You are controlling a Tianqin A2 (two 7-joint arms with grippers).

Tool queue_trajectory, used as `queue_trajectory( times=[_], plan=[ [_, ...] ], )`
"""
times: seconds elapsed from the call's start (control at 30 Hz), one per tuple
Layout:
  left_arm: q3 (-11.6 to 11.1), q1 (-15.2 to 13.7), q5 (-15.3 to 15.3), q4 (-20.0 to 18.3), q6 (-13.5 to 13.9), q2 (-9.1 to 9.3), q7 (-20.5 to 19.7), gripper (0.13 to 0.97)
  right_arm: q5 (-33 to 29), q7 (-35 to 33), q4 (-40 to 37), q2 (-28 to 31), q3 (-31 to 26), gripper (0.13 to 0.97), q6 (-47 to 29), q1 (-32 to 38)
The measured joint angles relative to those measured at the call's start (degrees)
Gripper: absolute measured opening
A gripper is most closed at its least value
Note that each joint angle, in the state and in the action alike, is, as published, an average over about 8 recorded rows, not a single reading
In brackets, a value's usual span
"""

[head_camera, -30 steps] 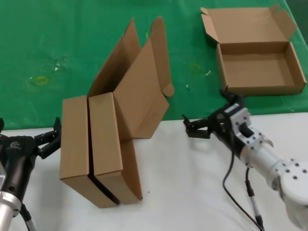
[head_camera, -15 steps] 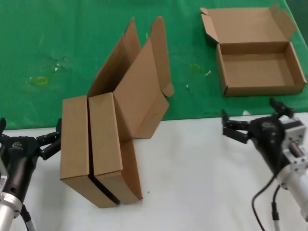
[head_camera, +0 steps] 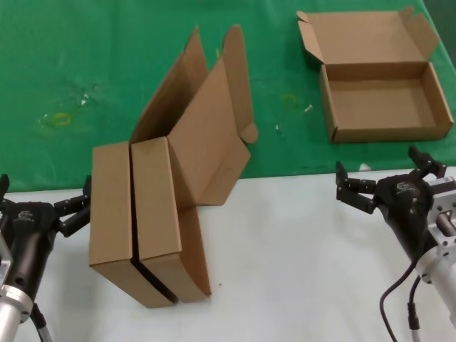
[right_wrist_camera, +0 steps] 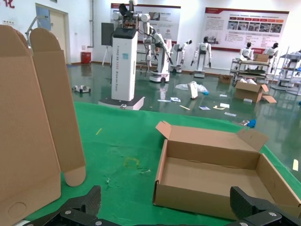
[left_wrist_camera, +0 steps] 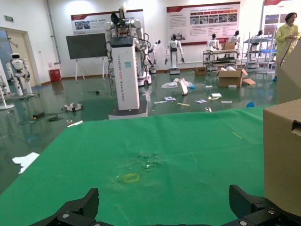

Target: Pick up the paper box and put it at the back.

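Note:
The paper box (head_camera: 385, 92) lies open on the green cloth at the back (head_camera: 85, 57), far right, lid folded back and inside empty. In the right wrist view the same paper box (right_wrist_camera: 221, 174) rests just beyond my fingers on the cloth (right_wrist_camera: 122, 155). My right gripper (head_camera: 381, 167) hovers over the white tabletop's far edge, just short of the box, open and holding nothing; in its own view the right gripper (right_wrist_camera: 164, 209) also shows wide-spread jaws. My left gripper (head_camera: 43, 189) waits open at the left edge, beside the standing boxes, as the left gripper (left_wrist_camera: 164, 209) view confirms.
Two alike brown boxes (head_camera: 153, 221) stand on end side by side on the white tabletop (head_camera: 285, 271), lids raised over the cloth. One box (left_wrist_camera: 282, 150) fills that wrist view's edge. Yellowish stains (head_camera: 60, 117) mark the cloth.
My right gripper has swung to the right, away from the standing boxes, to just in front of the open paper box. The left arm and all boxes have stayed put.

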Motion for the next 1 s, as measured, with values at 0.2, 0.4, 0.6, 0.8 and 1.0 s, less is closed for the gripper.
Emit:
queue_trajectory(
  times=[0.2, 0.4, 0.6, 0.8, 1.0],
  plan=[
    [0.00, 0.00, 0.00, 0.00, 0.00, 0.00, 0.00, 0.966, 0.00, 0.00, 0.00, 0.00, 0.00, 0.966, 0.00, 0.00],
    [0.00, 0.00, 0.00, 0.00, 0.00, 0.00, 0.00, 0.966, 0.00, 0.00, 0.00, 0.00, 0.00, 0.966, 0.00, 0.00],
    [0.00, 0.00, 0.00, 0.00, 0.00, 0.00, 0.00, 0.966, 0.00, 0.00, 0.00, 0.00, 0.00, 0.966, 0.00, 0.00],
    [0.00, 0.00, 0.00, 0.00, 0.00, 0.00, 0.00, 0.966, 0.00, 0.00, 0.00, 0.00, 0.00, 0.966, 0.00, 0.00],
    [0.00, 0.00, 0.00, 0.00, 0.00, 0.00, 0.00, 0.966, 0.00, 0.00, 0.00, 0.00, 0.00, 0.966, 0.00, 0.00]
  ],
)
